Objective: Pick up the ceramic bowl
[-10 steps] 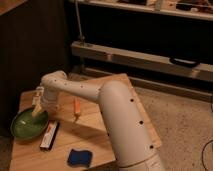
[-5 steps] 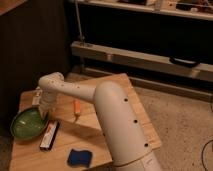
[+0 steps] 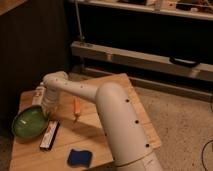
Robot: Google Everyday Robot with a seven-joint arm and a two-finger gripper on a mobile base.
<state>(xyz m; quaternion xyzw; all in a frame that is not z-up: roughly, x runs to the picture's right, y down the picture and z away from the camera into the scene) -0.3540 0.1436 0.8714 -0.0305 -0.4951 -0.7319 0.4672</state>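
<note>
The ceramic bowl [image 3: 29, 123] is a wide, shallow green bowl standing on the left part of the wooden table [image 3: 100, 87]. My white arm reaches from the lower right across the table to it. The gripper [image 3: 45, 104] is shut on the bowl's far right rim. The bowl rests on the table.
An orange stick-like object [image 3: 76, 108] lies right of the gripper. A dark flat bar [image 3: 49, 136] lies beside the bowl's right edge. A blue sponge [image 3: 79, 157] sits near the table's front edge. A small white object [image 3: 38, 92] stands behind the gripper. Dark shelving runs behind the table.
The gripper has closed on the bowl's far right rim and sits a little lower. The bowl has stayed on the table.
</note>
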